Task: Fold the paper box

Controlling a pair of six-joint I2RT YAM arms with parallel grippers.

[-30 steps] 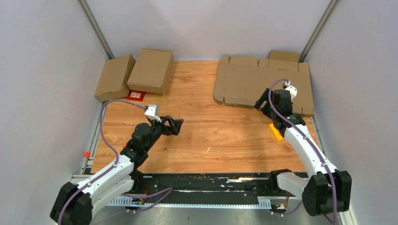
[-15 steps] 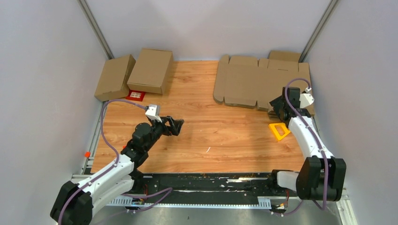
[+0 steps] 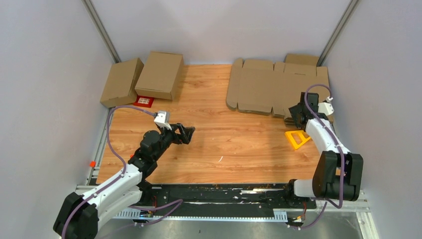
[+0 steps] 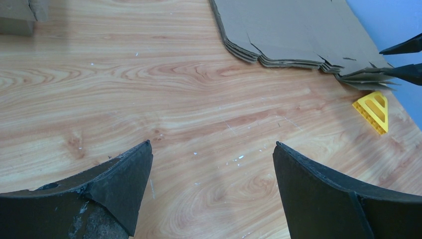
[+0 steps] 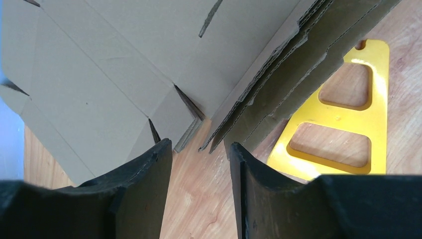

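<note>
The white marks on the small red card (image 3: 144,101) at 11 o'clock are too small to be read. At 2 o'clock the right gripper (image 5: 200,144) is narrowed, with wood seen through the gap. Just beyond it the paper box (image 5: 318,50), a flat brown corrugated cardboard piece with crease lines, is splayed off the sheaf of notched brown cardboard sheets (image 3: 259,89); contact cannot be told. The left gripper (image 4: 211,144) is spread wide, holding nothing.

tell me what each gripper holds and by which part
Nothing: left gripper open over the table; right gripper stands with jaws apart at the near corner of the cardboard stack, not clamped.
</note>
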